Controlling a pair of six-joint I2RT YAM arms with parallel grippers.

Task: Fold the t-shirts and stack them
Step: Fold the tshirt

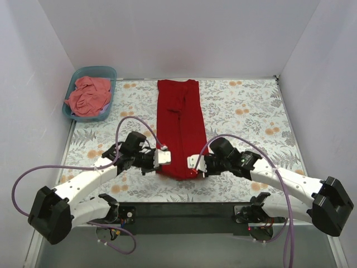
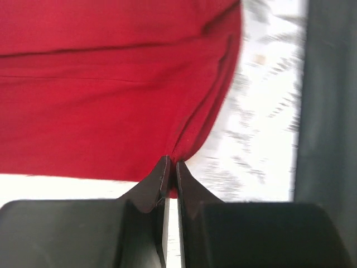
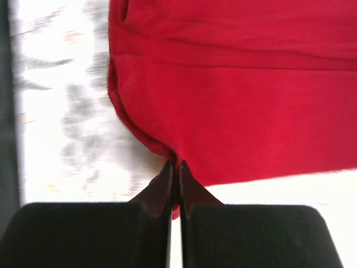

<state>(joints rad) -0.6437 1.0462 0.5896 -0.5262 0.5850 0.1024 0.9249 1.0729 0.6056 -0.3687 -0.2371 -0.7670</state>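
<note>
You'll find a teal rectangular plastic tub [image 1: 98, 68] in the upper left of the top view, at the upper-left corner of a white table cover printed with grey leaves and orange flowers [image 1: 245, 111]. Plain white panel walls [image 1: 167, 33] enclose the left, top and right. A flat black board [image 1: 184, 211] runs across the lower centre.

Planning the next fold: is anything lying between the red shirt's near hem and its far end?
Nothing visible does. Both arms' jaws pinch the red shirt at its near corners, and its top is bare. The tub with the pink shirt sits off to the far left.
</note>
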